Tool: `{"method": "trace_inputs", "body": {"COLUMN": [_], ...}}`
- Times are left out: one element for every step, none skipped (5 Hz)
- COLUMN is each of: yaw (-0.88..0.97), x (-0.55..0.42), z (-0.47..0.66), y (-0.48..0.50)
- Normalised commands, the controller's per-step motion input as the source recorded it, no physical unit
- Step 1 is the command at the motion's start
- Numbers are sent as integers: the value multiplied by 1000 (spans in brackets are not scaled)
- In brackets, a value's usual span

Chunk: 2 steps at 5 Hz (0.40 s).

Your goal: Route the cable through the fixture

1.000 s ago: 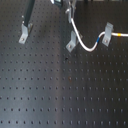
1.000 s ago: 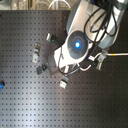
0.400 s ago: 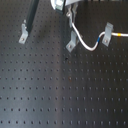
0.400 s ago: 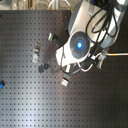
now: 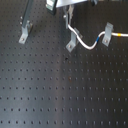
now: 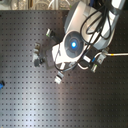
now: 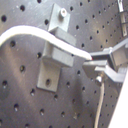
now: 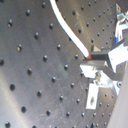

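One tool (image 7: 96, 64) pinching the white cable (image 7: 30, 33) | cable runs away from its tips across the grey fixture clip (image 7: 54, 50) | desk (image 7: 20, 100) beneath

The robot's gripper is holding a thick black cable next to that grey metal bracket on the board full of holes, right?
Not quite: the cable is thin and white, not thick and black, as the first wrist view shows. The rest holds: the gripper pinches it beside the grey bracket on the perforated board.
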Motion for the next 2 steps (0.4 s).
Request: {"method": "trace_inputs", "body": {"yaw": [0, 0], "x": [47, 25], "z": [340, 375], "y": [12, 7]}}
